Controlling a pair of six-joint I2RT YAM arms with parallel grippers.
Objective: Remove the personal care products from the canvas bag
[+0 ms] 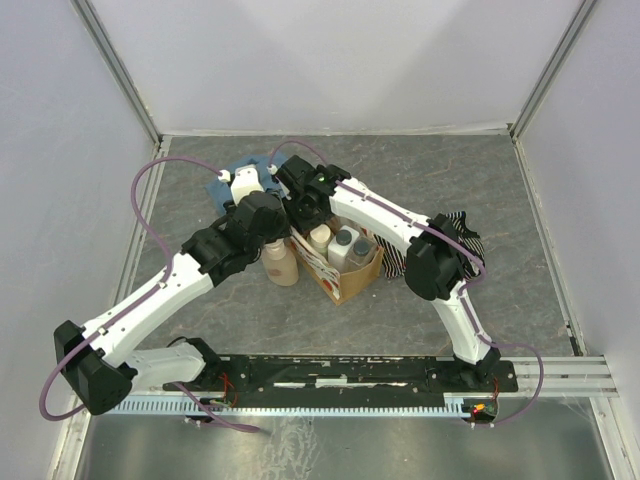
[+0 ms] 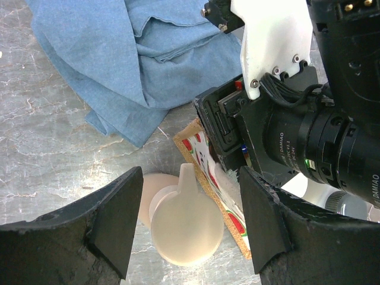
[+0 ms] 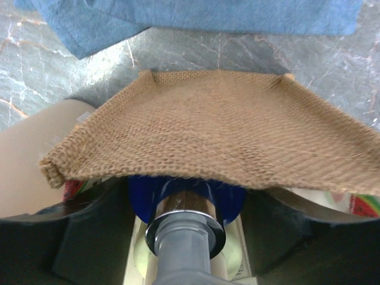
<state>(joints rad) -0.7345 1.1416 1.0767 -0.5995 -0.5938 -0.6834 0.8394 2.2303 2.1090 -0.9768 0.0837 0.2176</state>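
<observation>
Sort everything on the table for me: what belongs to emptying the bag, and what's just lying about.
Belongs to the job: canvas bag; beige bottle, standing outside the bag; grey-capped white bottles and a blue bottle, inside it.
Just lying about: blue cloth; striped cloth.

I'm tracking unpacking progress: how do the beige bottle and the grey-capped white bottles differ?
The beige bottle stands on the table, outside the canvas bag; the grey-capped white bottles sit inside it. The beige bottle is rounded with a cream cap; the white ones look squarish, with grey caps. Both kinds stand upright.
</observation>
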